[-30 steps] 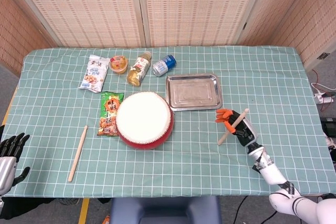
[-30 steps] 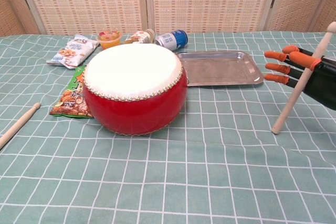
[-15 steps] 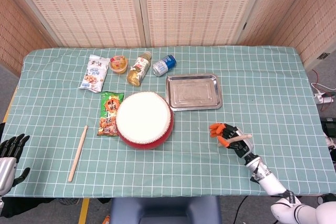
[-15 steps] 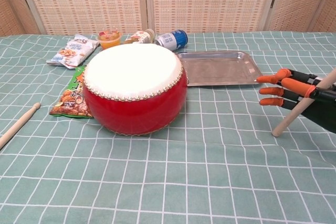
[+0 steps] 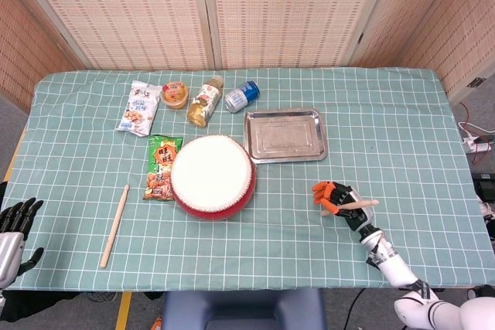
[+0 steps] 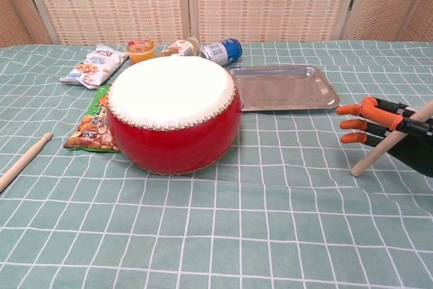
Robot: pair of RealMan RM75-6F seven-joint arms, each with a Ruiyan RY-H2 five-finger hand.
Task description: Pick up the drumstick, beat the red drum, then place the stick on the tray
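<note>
We're looking at the left hand [image 5: 15, 231] sitting at the lower left of the frame, fingers spread, holding nothing. A spare stick [image 5: 114, 225] is lying near it. The red drum [image 5: 213, 177] is sitting mid-frame, with the empty steel tray [image 5: 285, 135] just to its upper right. At the lower right, our right hand [image 5: 343, 201] is gripping the drumstick [image 6: 391, 139], which is slanting with its low tip toward the drum. Everything's resting on a green checked tablecloth [image 5: 402, 121], with woven screens [image 5: 278, 13] standing behind.
</note>
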